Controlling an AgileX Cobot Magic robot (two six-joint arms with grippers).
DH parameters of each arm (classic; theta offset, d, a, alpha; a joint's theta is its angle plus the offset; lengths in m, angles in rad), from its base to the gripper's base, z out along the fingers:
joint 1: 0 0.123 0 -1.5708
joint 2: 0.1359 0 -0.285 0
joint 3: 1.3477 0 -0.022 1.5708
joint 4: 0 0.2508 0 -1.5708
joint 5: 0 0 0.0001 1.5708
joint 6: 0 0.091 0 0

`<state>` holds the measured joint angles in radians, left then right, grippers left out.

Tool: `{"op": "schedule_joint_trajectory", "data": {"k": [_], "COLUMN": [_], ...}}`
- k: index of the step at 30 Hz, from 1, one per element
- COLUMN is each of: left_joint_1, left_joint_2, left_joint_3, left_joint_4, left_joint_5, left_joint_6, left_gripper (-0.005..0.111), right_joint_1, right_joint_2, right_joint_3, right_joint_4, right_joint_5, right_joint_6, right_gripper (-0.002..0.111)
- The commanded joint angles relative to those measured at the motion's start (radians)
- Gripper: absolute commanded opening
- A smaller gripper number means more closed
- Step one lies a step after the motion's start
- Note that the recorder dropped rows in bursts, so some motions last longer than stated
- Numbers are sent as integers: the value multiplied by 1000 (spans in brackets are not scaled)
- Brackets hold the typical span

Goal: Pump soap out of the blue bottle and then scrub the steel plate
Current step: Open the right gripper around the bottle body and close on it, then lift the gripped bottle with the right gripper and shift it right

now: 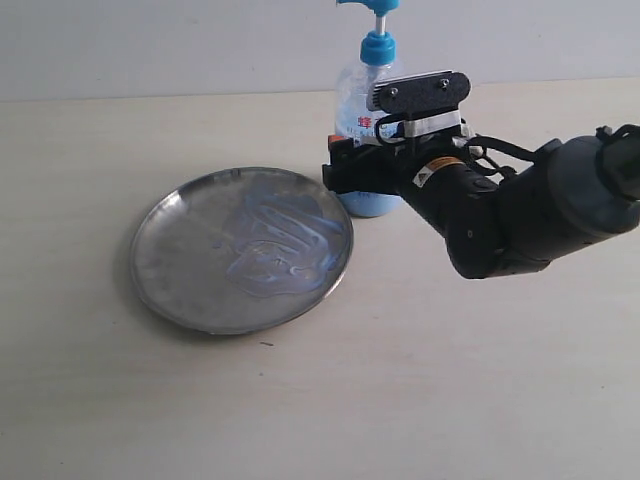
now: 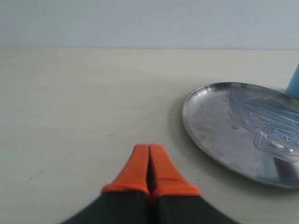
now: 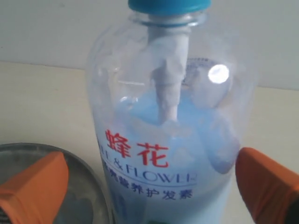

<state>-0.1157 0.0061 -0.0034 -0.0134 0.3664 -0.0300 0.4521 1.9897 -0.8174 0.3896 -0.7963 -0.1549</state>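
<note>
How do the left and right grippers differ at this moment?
Left gripper is shut, jaws pressed together; right gripper is open. Left gripper hangs over the table beside the plate; right gripper flanks the bottle. Both have orange fingertips.

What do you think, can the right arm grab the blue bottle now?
Probably yes. The right gripper is open, its orange fingers stand either side of the blue bottle, and nothing sits between them and it.

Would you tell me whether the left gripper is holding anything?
No, the left gripper has its fingers pressed together with nothing between them.
</note>
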Motion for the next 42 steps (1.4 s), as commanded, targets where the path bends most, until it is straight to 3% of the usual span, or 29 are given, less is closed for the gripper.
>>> {"op": "schedule_joint_trajectory", "data": {"k": [1, 42], "left_joint_1": [1, 1], "left_joint_2": [-6, -6], "left_joint_3": [3, 3], "left_joint_4": [0, 0], "left_joint_5": [-14, -14], "left_joint_6": [5, 5], "left_gripper": [0, 0], "right_joint_1": [1, 1], "right_joint_2": [30, 85], "right_joint_3": [-31, -77], "right_joint_4": [-8, 21], "right_joint_5": [9, -2], "right_joint_6": [3, -8], "right_gripper": [93, 93]}}
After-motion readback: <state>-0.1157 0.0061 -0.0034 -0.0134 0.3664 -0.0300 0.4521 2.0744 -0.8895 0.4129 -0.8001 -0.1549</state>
